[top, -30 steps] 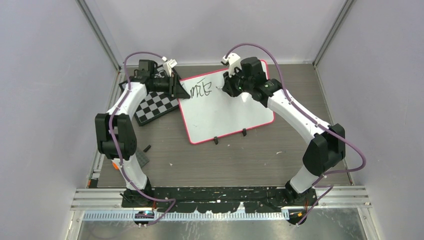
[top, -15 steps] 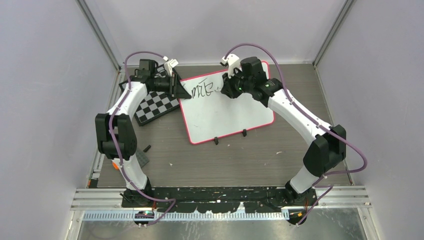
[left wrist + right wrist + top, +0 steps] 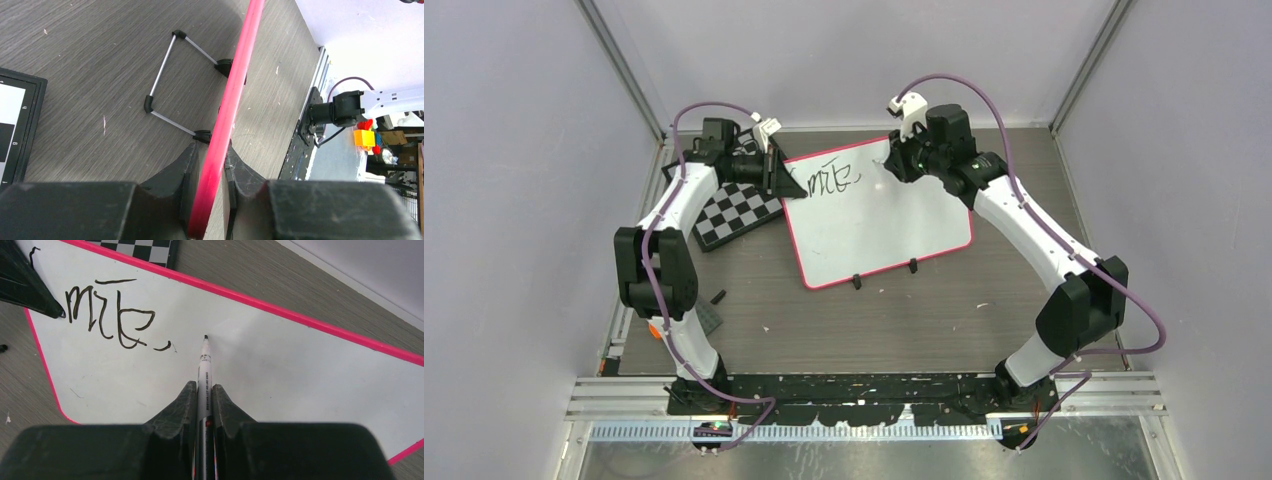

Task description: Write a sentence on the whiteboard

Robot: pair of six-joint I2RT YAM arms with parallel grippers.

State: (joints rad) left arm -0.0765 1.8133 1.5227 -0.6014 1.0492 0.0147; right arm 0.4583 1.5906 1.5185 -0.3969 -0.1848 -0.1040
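Note:
The whiteboard (image 3: 874, 225), white with a pink frame, lies tilted on the table. The sentence (image 3: 832, 182) is a single black word ending in a comma (image 3: 112, 315) near the board's far left corner. My left gripper (image 3: 782, 180) is at that corner, shut on the pink frame (image 3: 235, 85), which runs between its fingertips (image 3: 212, 150). My right gripper (image 3: 896, 165) is over the board's far edge, shut on a white marker (image 3: 204, 370). The marker's black tip (image 3: 205, 336) points at bare board (image 3: 280, 370) to the right of the comma; whether it touches is unclear.
A checkered chessboard (image 3: 734, 215) lies partly under the whiteboard's left edge. Two black feet (image 3: 856, 281) sit on the board's near edge. A wire stand (image 3: 162, 72) shows behind the frame. A small black piece (image 3: 718, 297) lies near the left arm.
My right gripper has carried the marker to the right, away from the written word, towards the board's far edge. The left arm stays at the corner.

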